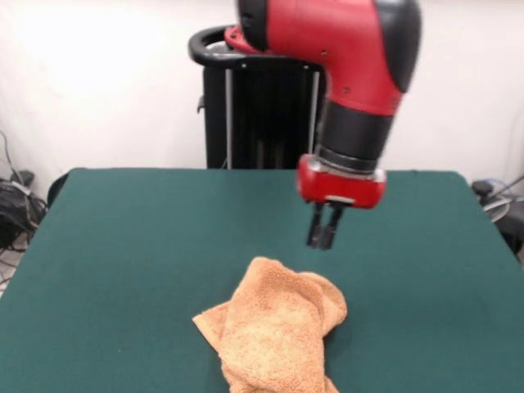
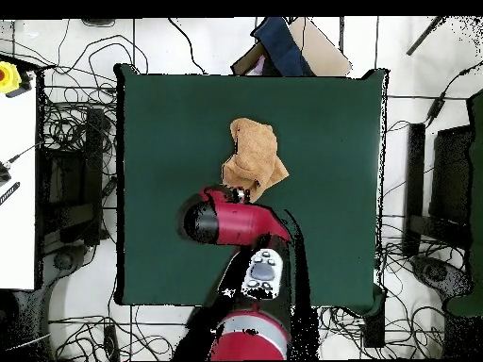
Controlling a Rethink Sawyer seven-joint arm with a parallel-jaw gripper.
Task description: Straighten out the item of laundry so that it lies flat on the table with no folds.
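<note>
Orange-tan terry towel (image 1: 274, 332) lies bunched on green felt table (image 1: 123, 246).

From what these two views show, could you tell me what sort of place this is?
Probably a robotics lab: a red arm on a pedestal at a green-topped table, cables strewn over the floor, and a crumpled towel laid out as a test piece.

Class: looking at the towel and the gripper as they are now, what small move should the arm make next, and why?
Probably lower the gripper onto the near layer of the towel. The towel lies bunched and folded over itself on the table, and the gripper hangs above it, fingers close together, holding nothing.
</note>
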